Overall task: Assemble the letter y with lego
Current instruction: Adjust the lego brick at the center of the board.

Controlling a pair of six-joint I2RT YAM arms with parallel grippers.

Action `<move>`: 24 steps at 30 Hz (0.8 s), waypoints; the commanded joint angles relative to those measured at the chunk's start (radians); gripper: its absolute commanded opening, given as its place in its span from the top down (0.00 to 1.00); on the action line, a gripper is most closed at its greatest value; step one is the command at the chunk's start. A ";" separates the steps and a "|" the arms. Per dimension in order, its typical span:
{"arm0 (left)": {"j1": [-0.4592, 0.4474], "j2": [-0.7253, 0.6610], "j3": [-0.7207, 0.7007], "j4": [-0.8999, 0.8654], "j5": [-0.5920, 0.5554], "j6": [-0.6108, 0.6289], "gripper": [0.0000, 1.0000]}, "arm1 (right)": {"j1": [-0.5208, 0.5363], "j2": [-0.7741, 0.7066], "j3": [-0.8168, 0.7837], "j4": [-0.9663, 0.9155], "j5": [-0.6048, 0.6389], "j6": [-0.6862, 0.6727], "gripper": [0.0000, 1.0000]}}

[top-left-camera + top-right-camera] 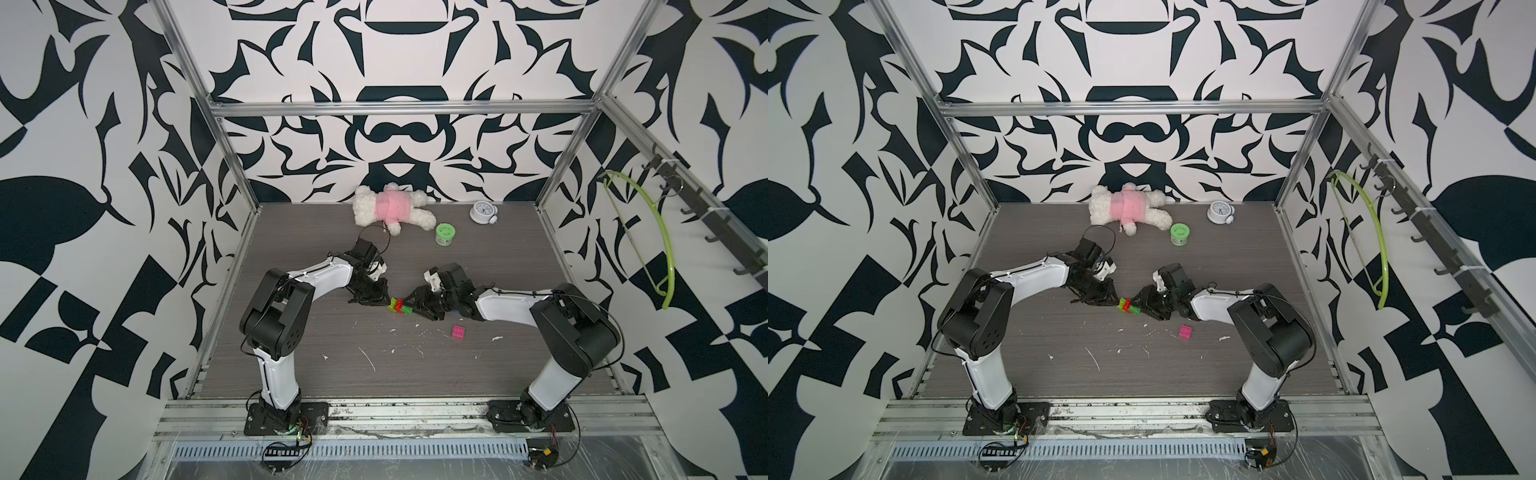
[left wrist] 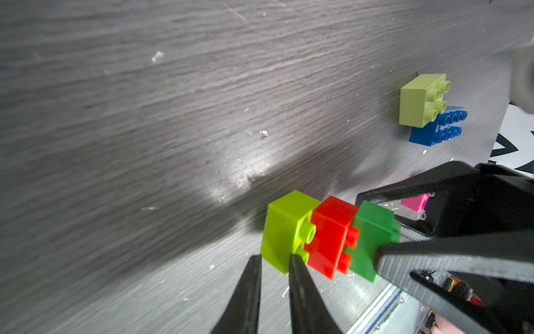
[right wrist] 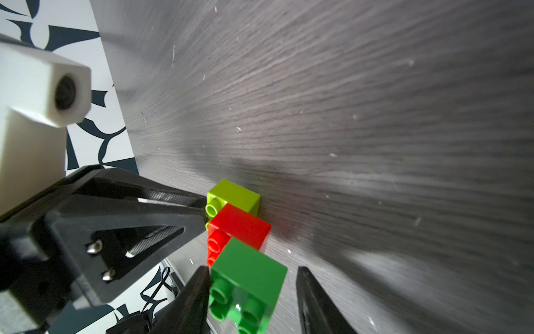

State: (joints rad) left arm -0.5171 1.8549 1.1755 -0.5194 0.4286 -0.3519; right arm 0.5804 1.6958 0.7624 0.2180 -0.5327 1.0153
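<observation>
Lego row (image 1: pixel 400 307) of three joined bricks lies near the middle of the table (image 1: pixel 311 365); I see it in both top views, between my two arms. It is a stepped line, with the yellow-green brick (image 2: pixel 284 228) at the 9 o'clock end, the red brick (image 2: pixel 329 234) in the middle and the green brick (image 3: pixel 248 269) at the 3 o'clock end, all lying on their sides with the studs facing sideways. My left fingers (image 2: pixel 248 289) reach in from 9 o'clock, drawn together to a narrow slit, with their tips against the studded face of the yellow-green brick; I cannot tell whether they pinch any part of it. My right fingers (image 3: pixel 315 306) come in from 3 o'clock and stand partly apart astride the green brick. One touches its studded side, and a thin strip of table shows between the other and the brick's plain back. The pink brick (image 1: pixel 459 332) lies alone at 4 o'clock from the row, near the right arm. In the left wrist view a second yellow-green brick (image 2: pixel 416 101) and a blue brick (image 2: pixel 433 133) lie touching each other, well apart from the row; I cannot tell whether they are joined. Along the far edge sit a plush toy (image 1: pixel 390 205) at 12 o'clock, a green jar (image 1: pixel 444 234) at 1 o'clock and a small alarm clock (image 1: pixel 482 212) past it.
</observation>
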 commanded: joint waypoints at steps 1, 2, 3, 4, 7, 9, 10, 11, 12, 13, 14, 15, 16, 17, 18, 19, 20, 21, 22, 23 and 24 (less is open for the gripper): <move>0.003 0.008 -0.030 -0.010 0.010 -0.005 0.78 | 0.006 -0.022 -0.007 0.066 -0.016 0.030 0.49; 0.003 0.007 -0.030 -0.009 0.010 -0.007 0.77 | 0.007 -0.023 -0.009 0.074 -0.017 0.035 0.49; 0.003 0.009 -0.030 -0.009 0.010 -0.008 0.77 | 0.006 -0.025 -0.012 0.081 -0.019 0.040 0.49; 0.003 0.009 -0.030 -0.009 0.011 -0.011 0.77 | 0.006 -0.027 -0.017 0.091 -0.019 0.044 0.49; 0.003 0.010 -0.031 -0.008 0.015 -0.016 0.77 | 0.007 -0.033 -0.031 0.127 -0.022 0.066 0.49; 0.004 0.009 -0.032 -0.008 0.018 -0.019 0.77 | 0.006 -0.038 -0.034 0.142 -0.023 0.077 0.49; 0.004 0.010 -0.033 -0.008 0.020 -0.022 0.77 | 0.006 -0.041 -0.035 0.144 -0.021 0.079 0.49; 0.005 0.011 -0.033 -0.007 0.023 -0.025 0.77 | 0.006 -0.044 -0.032 0.146 -0.021 0.082 0.49; 0.006 0.012 -0.034 -0.006 0.026 -0.028 0.77 | 0.006 -0.045 -0.031 0.147 -0.021 0.082 0.49; 0.007 0.013 -0.037 -0.004 0.028 -0.031 0.76 | 0.007 -0.047 -0.029 0.147 -0.022 0.082 0.49; 0.008 0.013 -0.038 -0.001 0.031 -0.035 0.76 | 0.006 -0.048 -0.028 0.147 -0.021 0.082 0.49; 0.009 0.013 -0.039 0.001 0.033 -0.038 0.76 | 0.006 -0.049 -0.027 0.147 -0.021 0.083 0.50; 0.011 0.012 -0.042 0.004 0.036 -0.042 0.75 | 0.006 -0.050 -0.026 0.147 -0.022 0.084 0.50; 0.012 0.012 -0.043 0.007 0.039 -0.045 0.74 | 0.007 -0.050 -0.024 0.149 -0.023 0.085 0.50; 0.014 0.010 -0.044 0.007 0.039 -0.046 0.74 | 0.008 -0.050 -0.025 0.151 -0.023 0.086 0.50; 0.015 0.009 -0.048 0.010 0.040 -0.048 0.73 | 0.008 -0.051 -0.023 0.154 -0.024 0.087 0.50; 0.017 0.007 -0.049 0.013 0.039 -0.051 0.73 | 0.008 -0.053 -0.022 0.153 -0.025 0.087 0.50; 0.019 0.006 -0.051 0.015 0.042 -0.053 0.72 | 0.007 -0.054 -0.021 0.152 -0.026 0.088 0.50; 0.020 0.005 -0.053 0.018 0.046 -0.054 0.72 | 0.007 -0.054 -0.017 0.151 -0.026 0.089 0.50; 0.020 0.006 -0.053 0.019 0.047 -0.057 0.72 | 0.007 -0.055 -0.016 0.153 -0.027 0.090 0.50; 0.022 0.006 -0.055 0.022 0.049 -0.059 0.72 | 0.007 -0.054 -0.014 0.154 -0.029 0.092 0.50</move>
State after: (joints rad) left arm -0.5018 1.8565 1.1378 -0.5034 0.4545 -0.4015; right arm 0.5835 1.6875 0.7311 0.3355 -0.5468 1.0981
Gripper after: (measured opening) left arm 0.278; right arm 0.501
